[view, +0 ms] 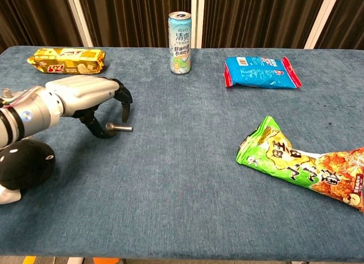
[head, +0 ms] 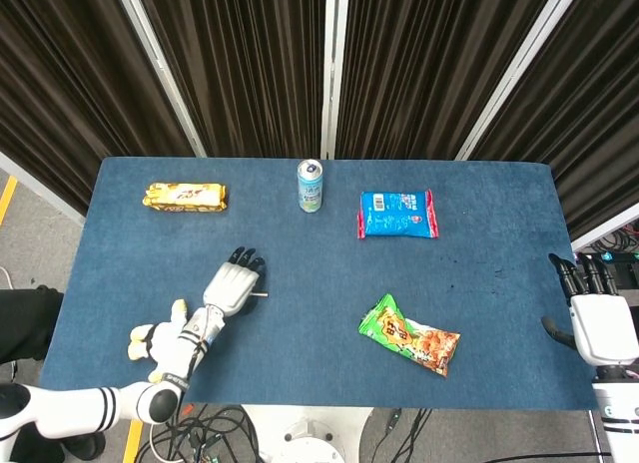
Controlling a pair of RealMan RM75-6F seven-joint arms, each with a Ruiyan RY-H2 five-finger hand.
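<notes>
A small silver bolt (view: 120, 127) lies on the blue table (view: 187, 184). My left hand (view: 96, 98) arches over it with fingers spread and curved down; the thumb tip is at the bolt's left end and the bolt still rests on the cloth. From above, the left hand (head: 232, 283) covers only the bolt's left end. A black and white plush toy (view: 23, 164) lies under my left forearm. My right hand (head: 600, 323) hangs past the table's right edge, fingers straight and apart, holding nothing.
A yellow snack bar (head: 185, 196) lies at the back left, a drink can (head: 311, 185) stands at back centre, and a blue packet (head: 397, 214) lies right of it. A green and orange snack bag (head: 409, 335) lies front right.
</notes>
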